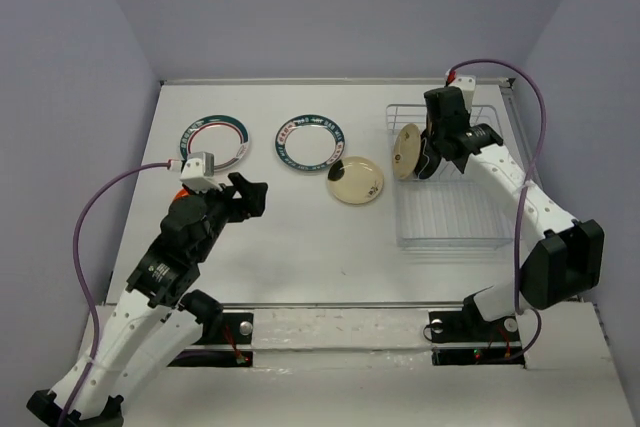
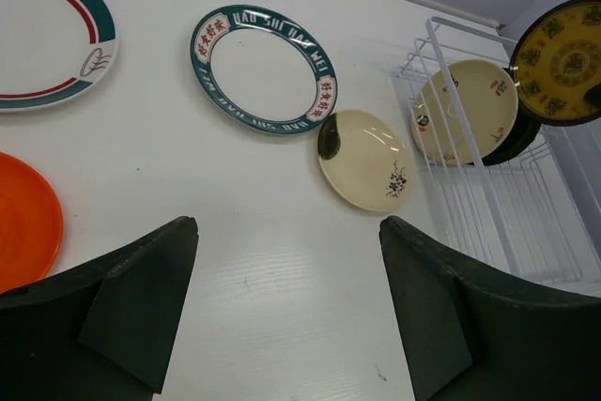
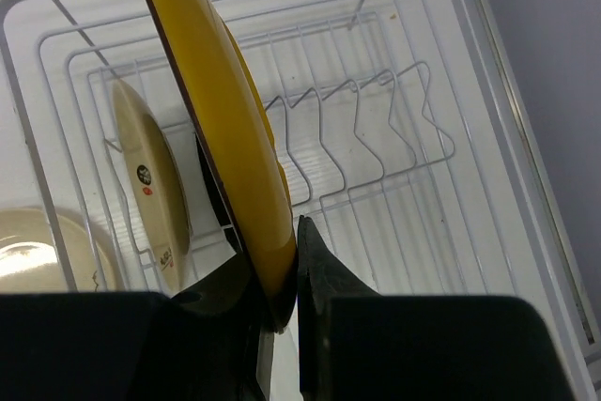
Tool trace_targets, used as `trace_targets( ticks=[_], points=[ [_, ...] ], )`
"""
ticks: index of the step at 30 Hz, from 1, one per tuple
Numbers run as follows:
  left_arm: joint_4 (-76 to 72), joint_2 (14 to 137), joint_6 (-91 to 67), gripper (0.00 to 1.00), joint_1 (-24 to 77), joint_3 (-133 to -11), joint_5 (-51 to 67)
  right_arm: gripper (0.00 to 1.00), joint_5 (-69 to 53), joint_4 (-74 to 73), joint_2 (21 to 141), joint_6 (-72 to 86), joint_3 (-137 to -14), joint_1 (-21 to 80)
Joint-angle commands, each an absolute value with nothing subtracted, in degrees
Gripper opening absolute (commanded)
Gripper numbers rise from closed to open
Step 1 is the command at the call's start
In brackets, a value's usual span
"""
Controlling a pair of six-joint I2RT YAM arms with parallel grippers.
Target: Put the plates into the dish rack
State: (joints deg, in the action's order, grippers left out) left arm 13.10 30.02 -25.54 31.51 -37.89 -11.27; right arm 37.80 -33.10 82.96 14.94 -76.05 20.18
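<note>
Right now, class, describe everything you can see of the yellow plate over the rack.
The yellow plate is round and glossy, amber with dark printed patterns and a dark rim. It is held on edge, nearly upright, its rim pinched in the right gripper, over the dish rack, beside the cream plate standing there. Whether it touches the wires is unclear.

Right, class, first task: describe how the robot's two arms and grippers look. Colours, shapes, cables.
The left arm and right arm have white links and black joints. The left gripper and right gripper have black, wedge-shaped fingers. A purple cable loops to a small pale camera box on each wrist.
</note>
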Motion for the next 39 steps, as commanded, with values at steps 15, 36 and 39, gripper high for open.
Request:
trace_targets(
  ticks=[15, 36, 39],
  points=[
    [13.01, 32.52, -25.58, 0.89, 31.55, -40.43, -13.80, 0.07, 34.45, -33.75, 85.78, 23.82, -70.67, 19.78],
    [12.84, 32.96, -25.75, 0.88, 31.29, -41.22, -17.75, 0.60, 14.11, -26.56, 70.94, 20.65, -70.15, 25.47],
    [11.78, 30.77, -25.93, 0.88, 31.20, -42.62, -19.24, 0.63, 8.01, -15.69, 75.65, 24.07, -69.78, 38.11]
  ],
)
